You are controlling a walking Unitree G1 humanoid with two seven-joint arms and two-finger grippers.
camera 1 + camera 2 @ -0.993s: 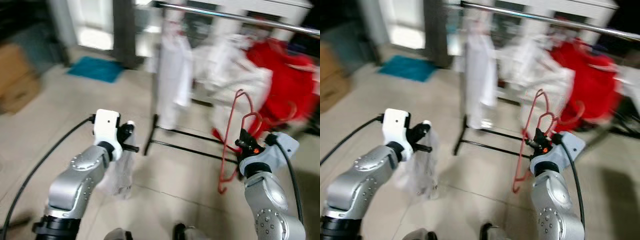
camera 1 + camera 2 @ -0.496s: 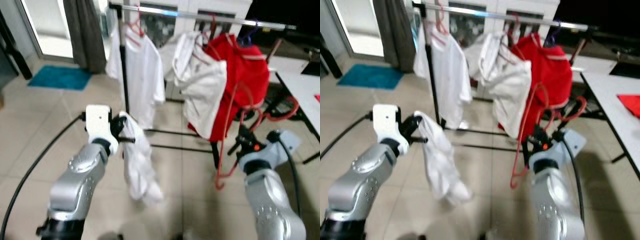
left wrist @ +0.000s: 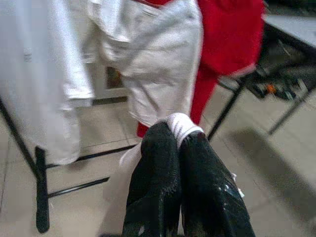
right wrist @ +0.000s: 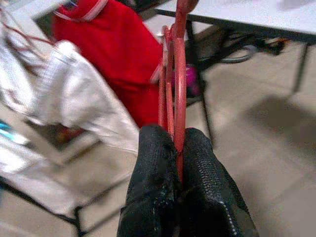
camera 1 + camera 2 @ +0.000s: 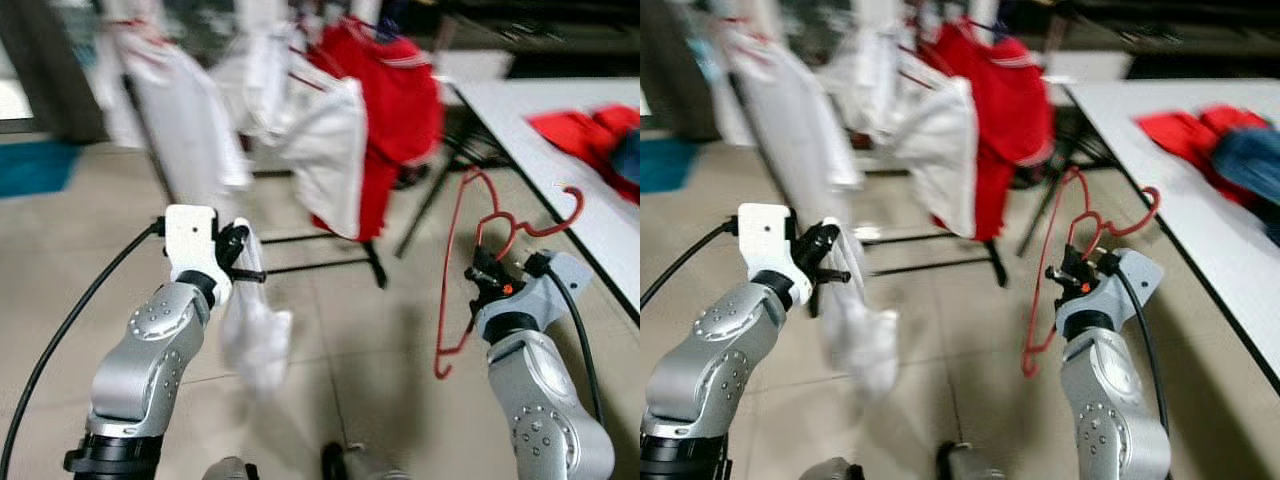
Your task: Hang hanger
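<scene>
Fingers of the right gripper (image 5: 484, 283), lower right of the left eye view, pinched on a red hanger (image 5: 462, 262) near its neck; the wrist view confirms the wire clamped between the black pads (image 4: 153, 168). The hanger is turned on its side, hook (image 5: 560, 212) out and pointing toward the worktop side, long bottom bar standing to the left of the grip. Fingers of the left gripper (image 5: 240, 262), centre left, pressed together on a white cloth (image 5: 252, 330) that hangs limp toward the floor (image 5: 340, 330).

Further back, upper centre: a garment rack (image 5: 310, 240) with a white shirt (image 5: 330, 150) and a red shirt (image 5: 400, 90) on it, blurred. White worktop (image 5: 560, 140) at upper right with red clothing (image 5: 580, 125) on it.

Risks, as I judge it:
- thin wire held low on the neck could swivel in the grip, so the hook misses the rail
- the frame may snag hung shirts or the rack legs on approach
- the trailing cloth could drag or catch underfoot
- motion blur makes the rail position hard to judge
</scene>
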